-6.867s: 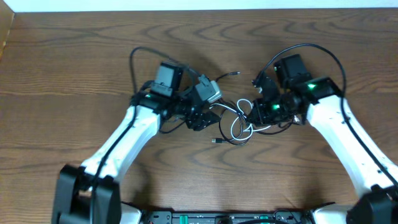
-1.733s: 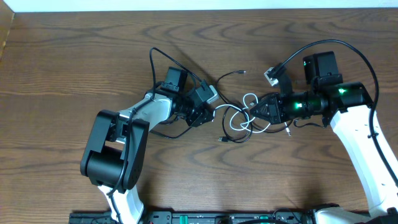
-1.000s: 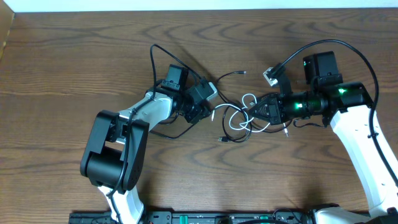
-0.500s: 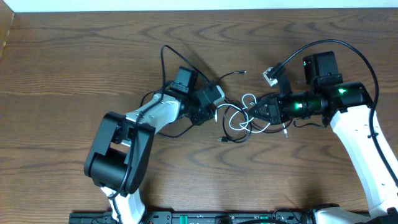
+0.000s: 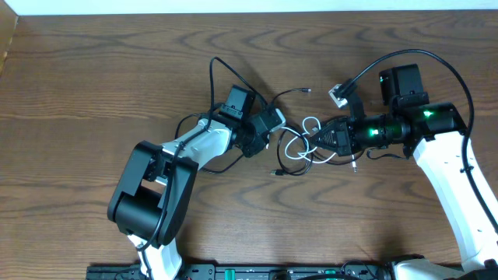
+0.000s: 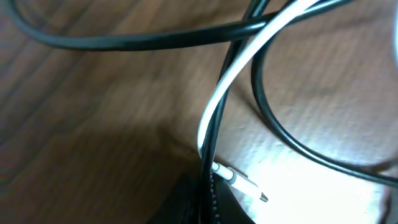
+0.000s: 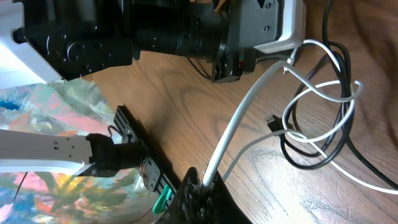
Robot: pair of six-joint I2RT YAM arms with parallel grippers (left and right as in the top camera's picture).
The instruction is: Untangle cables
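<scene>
The left pincer (image 5: 269, 140) clamps the 2 cables (image 5: 299, 153) at their left edge; the right pincer (image 5: 319, 138) grips the white cord (image 7: 236, 118) at the cables' right edge, above the desk (image 5: 93, 93).

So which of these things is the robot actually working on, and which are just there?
In the job: white cable, black cable, tangled together; left pincer and right pincer, both at the tangle.
Just there: wooden table; the arms' own thick black wires.
</scene>
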